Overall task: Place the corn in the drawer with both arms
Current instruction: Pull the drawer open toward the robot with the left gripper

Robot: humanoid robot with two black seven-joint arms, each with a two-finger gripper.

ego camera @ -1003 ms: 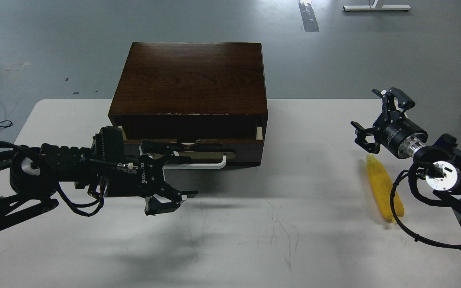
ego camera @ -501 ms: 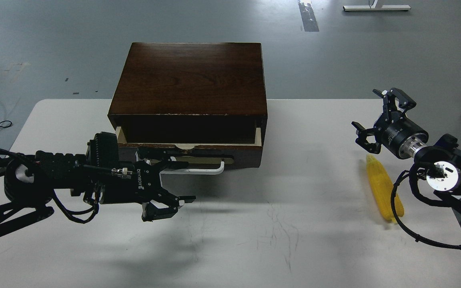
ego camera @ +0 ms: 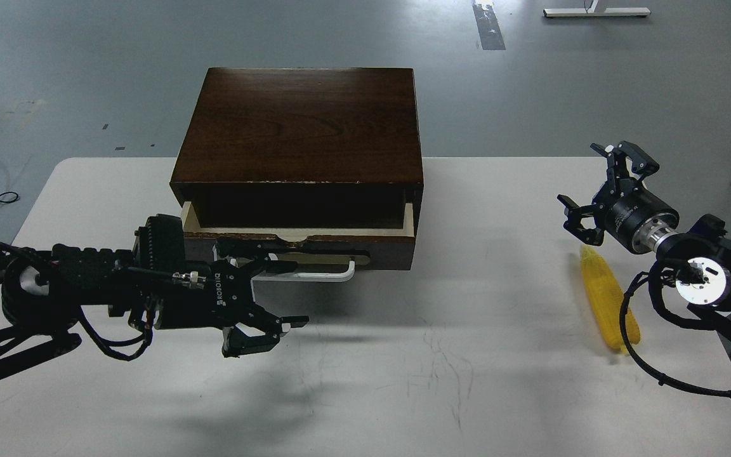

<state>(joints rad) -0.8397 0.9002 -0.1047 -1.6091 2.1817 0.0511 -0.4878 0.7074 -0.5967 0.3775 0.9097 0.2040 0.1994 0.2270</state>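
The yellow corn (ego camera: 608,301) lies on the white table at the right, its tapered end pointing away from me. My right gripper (ego camera: 597,187) hangs open and empty just beyond that far tip. The dark wooden cabinet (ego camera: 302,127) stands at the table's back middle. Its drawer (ego camera: 315,244) is pulled out a little, showing a strip of pale interior. My left gripper (ego camera: 270,292) is spread open at the left end of the white bar handle (ego camera: 321,275), with its upper finger lying over the drawer front and its lower fingers below the handle.
The white table (ego camera: 454,381) has faint scuff marks in the middle. Its back edge runs behind the cabinet, with grey floor beyond. A black cable from my right arm loops over the near end of the corn.
My left gripper has drawn back toward me and to the left, and the drawer has slid out with it, baring more pale interior. The right gripper and the corn have stayed put.
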